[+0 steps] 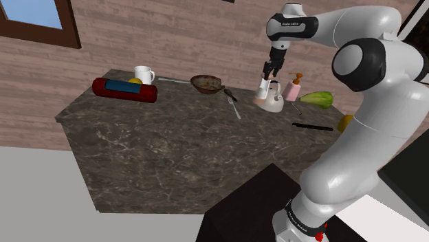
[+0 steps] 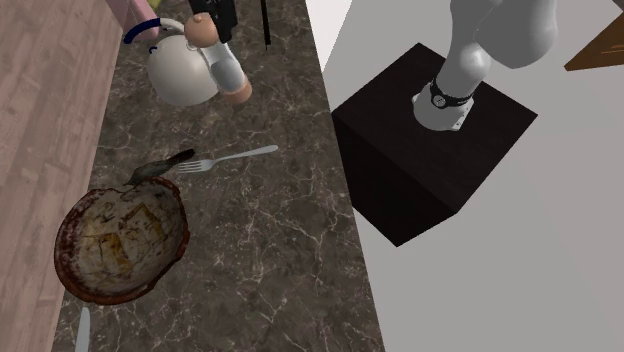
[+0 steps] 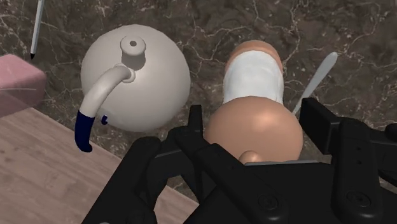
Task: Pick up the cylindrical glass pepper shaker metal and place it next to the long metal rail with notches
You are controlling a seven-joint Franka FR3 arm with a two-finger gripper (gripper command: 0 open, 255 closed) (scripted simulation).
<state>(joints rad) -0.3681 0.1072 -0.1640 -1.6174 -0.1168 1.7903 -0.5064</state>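
Note:
The pepper shaker (image 1: 262,89) has a white body and tan ends. It hangs tilted from my gripper (image 1: 269,71), close beside a pale round kettle (image 1: 275,98). In the wrist view the black fingers (image 3: 194,130) clasp the shaker's tan top (image 3: 254,130) from both sides, and its white body (image 3: 254,76) points down at the dark marble counter (image 3: 216,25). The second exterior view shows the shaker (image 2: 228,72) leaning next to the kettle (image 2: 180,70). I cannot tell whether its lower end touches the counter. A table knife lies by the wall, between a white mug (image 1: 144,73) and a brown bowl (image 1: 206,84).
A fork (image 1: 234,107) and spoon (image 1: 229,91) lie near the bowl (image 2: 120,240). A pink soap dispenser (image 1: 293,88), a green vegetable (image 1: 316,98), the long black metal rail and a yellow fruit (image 1: 345,122) sit toward the shoulder view's right. A red roll (image 1: 125,89) lies far left.

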